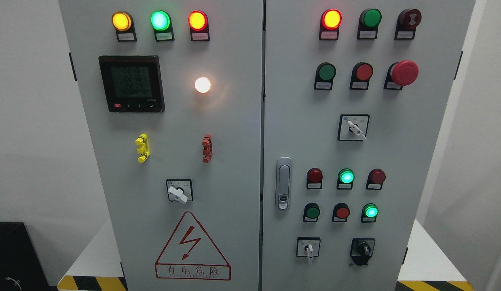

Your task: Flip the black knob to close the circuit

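1. Since no hand shows anywhere in the head view, I cannot tell if either one is loose, curled up, or holding something; nothing is touching the panel.
2. The black knob sits at the bottom right of the grey cabinet, and it looks untouched.
3. Just left of the black knob is a white switch. A hand coming up could bump that one by mistake and turn the wrong thing.
4. Right above the black knob glows a green button, with a red button next to it. Big fingers might press one while reaching.
5. Far above the black knob sticks out the big red stop button. A high arm swing could hit it.
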